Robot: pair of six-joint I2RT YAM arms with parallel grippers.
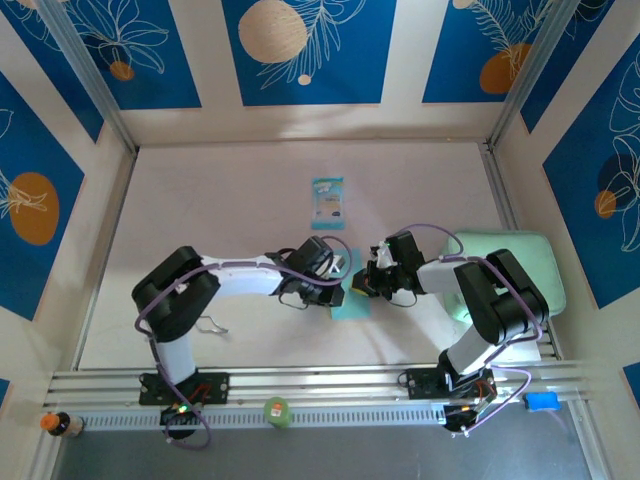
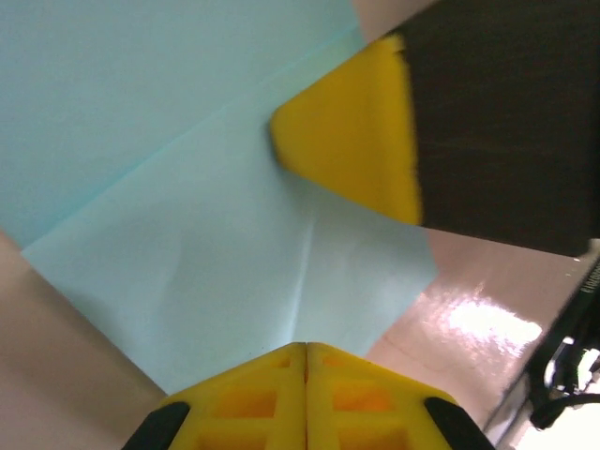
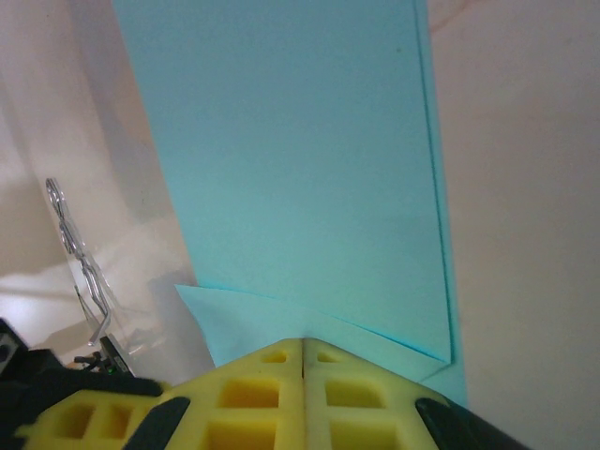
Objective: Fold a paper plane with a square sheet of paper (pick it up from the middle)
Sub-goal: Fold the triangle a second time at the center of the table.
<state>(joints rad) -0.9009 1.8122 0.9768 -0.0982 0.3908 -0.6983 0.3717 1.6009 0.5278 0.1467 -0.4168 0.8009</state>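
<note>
Lying just below the top view's centre, the paper (image 1: 352, 304) sits partly folded, left gripper (image 2: 305, 348) and right gripper (image 3: 303, 342) meeting over it. Both have fingers pressed together, tips at the paper's edge.

My left arm (image 1: 240, 272) runs white along its long link, with chunky black joint housings (image 1: 178, 292) at either end. A lilac cable (image 1: 147, 312) loops off it and trails down to the black base (image 1: 180, 388), where a small green light shows. My right arm (image 1: 438, 275) matches: white shell, black blocks, and its own lilac loop (image 1: 432, 228) arcing over the wrist. Up close, my left gripper (image 2: 305, 398) is bright yellow, its pads (image 2: 244, 405) moulded with square pockets and flanked by rounded black corners. My right gripper (image 3: 302, 394) has the same yellow waffle grid. From the left wrist, its finger (image 2: 352, 141) is a yellow wedge on flat black backing.
</note>
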